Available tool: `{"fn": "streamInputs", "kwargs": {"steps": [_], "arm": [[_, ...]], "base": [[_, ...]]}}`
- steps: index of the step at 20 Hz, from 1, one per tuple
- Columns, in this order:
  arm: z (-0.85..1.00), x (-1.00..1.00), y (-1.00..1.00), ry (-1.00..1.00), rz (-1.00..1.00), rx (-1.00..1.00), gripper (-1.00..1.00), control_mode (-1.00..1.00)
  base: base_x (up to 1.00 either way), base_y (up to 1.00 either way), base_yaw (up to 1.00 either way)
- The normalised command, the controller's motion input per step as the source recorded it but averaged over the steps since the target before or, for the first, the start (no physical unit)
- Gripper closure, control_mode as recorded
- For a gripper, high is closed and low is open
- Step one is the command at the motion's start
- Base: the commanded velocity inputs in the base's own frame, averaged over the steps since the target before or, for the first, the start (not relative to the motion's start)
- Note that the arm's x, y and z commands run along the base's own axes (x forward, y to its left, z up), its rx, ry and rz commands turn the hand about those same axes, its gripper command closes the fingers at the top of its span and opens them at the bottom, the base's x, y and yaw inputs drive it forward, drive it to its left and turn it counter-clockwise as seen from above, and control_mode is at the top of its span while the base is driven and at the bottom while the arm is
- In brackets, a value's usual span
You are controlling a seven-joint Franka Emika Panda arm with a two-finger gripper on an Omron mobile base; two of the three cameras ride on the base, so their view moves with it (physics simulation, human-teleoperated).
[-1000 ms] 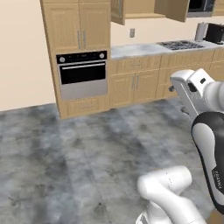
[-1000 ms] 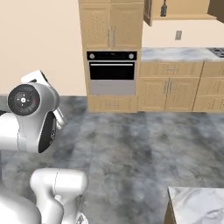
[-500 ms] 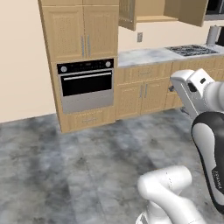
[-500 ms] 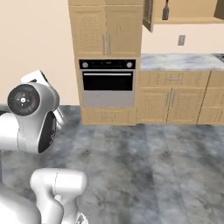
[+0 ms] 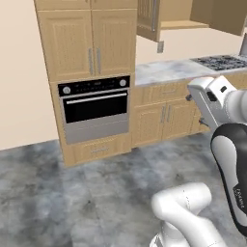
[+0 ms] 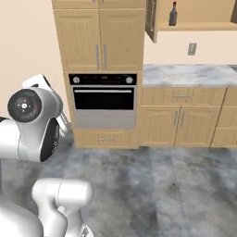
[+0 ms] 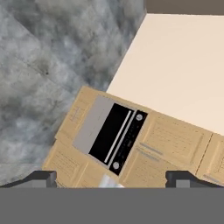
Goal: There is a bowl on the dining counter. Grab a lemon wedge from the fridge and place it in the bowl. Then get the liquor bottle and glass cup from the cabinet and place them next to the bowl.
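Liquor bottle (image 6: 172, 14) is spotted high on the shelf of an open upper cabinet (image 6: 194, 16), standing upright above the marble counter (image 6: 187, 74) and to the right of the built-in oven (image 6: 104, 102). It is seen as small and dark from here; no glass cup can be made out beside it, and neither bowl nor lemon wedge is to be found in these views.

Gripper (image 7: 111, 177) is carried with its two dark fingertips (image 7: 41, 177) spread as wide as they go, and nothing is held between them. In the hand view it is pointed across the grey floor (image 7: 52, 52) towards the oven front and tall cabinet doors (image 5: 87, 43), well apart from any of the task's things. The arm is kept tucked close over the base.

A judgement on handling: the bottle is likely to be rigid, smooth and breakable, and fairly heavy if full, with weight sitting low. It would best be taken around the body rather than the thin neck, so that it is not tipped against the shelf edge or allowed to slip. The shelf is high, so a long upward reach will be called for, and the hanging open door (image 6: 151, 18) beside the bottle should be given room.
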Motion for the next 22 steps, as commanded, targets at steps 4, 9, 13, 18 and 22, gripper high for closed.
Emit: {"fn": "streamInputs", "kwargs": {"steps": [4, 9, 13, 18, 22], "arm": [[0.00, 0.00, 0.00, 0.00, 0.00, 0.00, -1.00, 1.00], [0.00, 0.00, 0.00, 0.00, 0.00, 0.00, -1.00, 1.00], [0.00, 0.00, 0.00, 0.00, 0.00, 0.00, -1.00, 1.00], [0.00, 0.00, 0.00, 0.00, 0.00, 0.00, -1.00, 1.00], [0.00, 0.00, 0.00, 0.00, 0.00, 0.00, -1.00, 1.00]], "base": [[1.00, -0.39, -0.03], [1.00, -0.51, -0.02], [1.00, -0.63, 0.00], [1.00, -0.77, 0.00], [0.86, -0.87, 0.00]]}}
